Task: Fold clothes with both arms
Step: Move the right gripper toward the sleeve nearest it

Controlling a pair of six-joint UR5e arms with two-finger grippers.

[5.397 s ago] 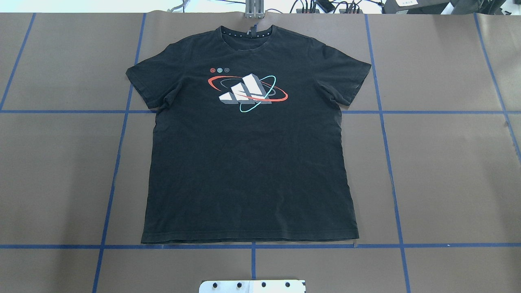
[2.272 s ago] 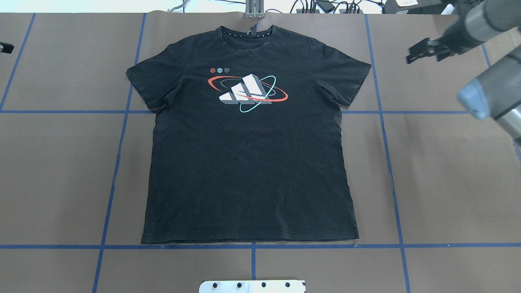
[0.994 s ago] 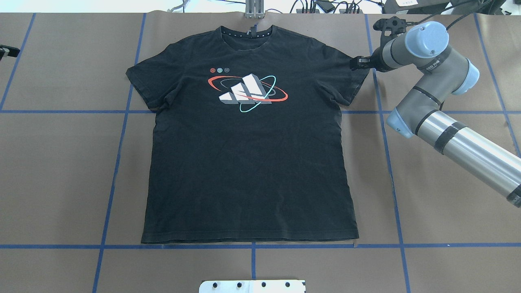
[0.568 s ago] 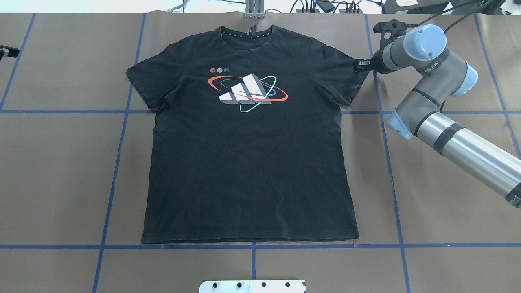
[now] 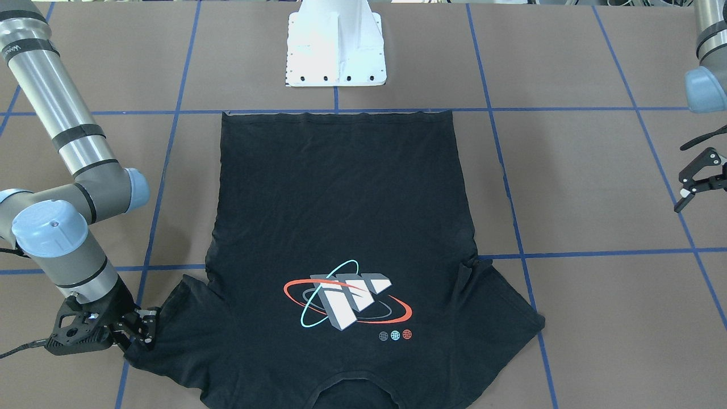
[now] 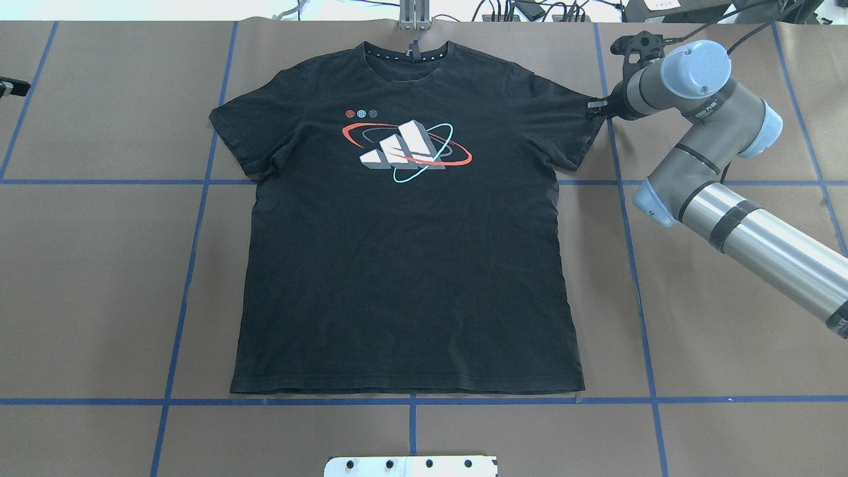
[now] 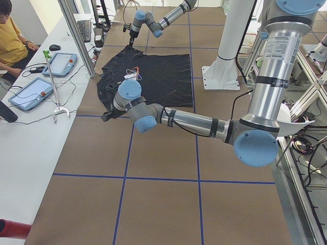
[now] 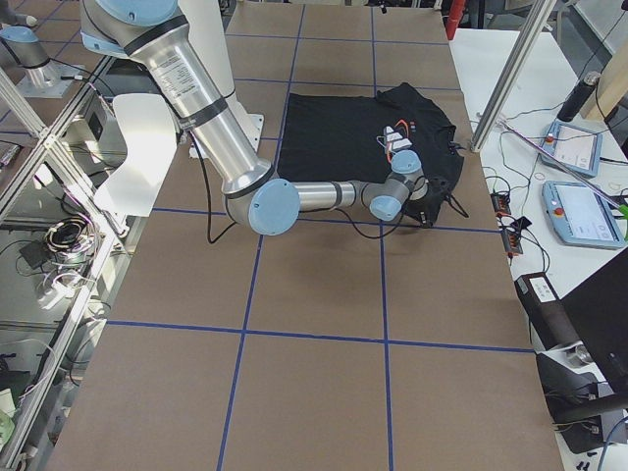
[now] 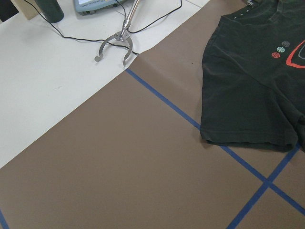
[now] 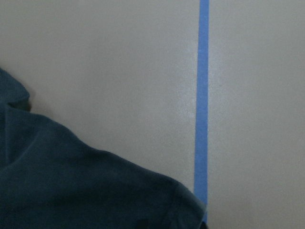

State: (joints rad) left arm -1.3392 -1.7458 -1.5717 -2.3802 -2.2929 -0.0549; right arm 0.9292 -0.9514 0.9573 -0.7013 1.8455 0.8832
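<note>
- Black T-shirt [image 6: 404, 265] lies flat, graphic up, mid-table; collar twd far edge, hem twd the white pedestal [image 5: 335, 51].
- R gripper [image 5: 143, 334] sits low at the table, clenched on the tip of the sleeve on robot's right.
- L gripper [image 5: 692, 184] has fingers spread, grasping nothing, well apart from shirt on the opposite side.
- Surface: brown paper [image 6: 729, 331] w/ blue tape [image 6: 192, 265] grid.
- Past far edge: white bench [image 7: 30, 132] w/ tablets [image 7: 28, 94], cables, metal grabber tool [image 9: 123, 34]; operator [image 7: 11, 38] in yellow seated there.
</note>
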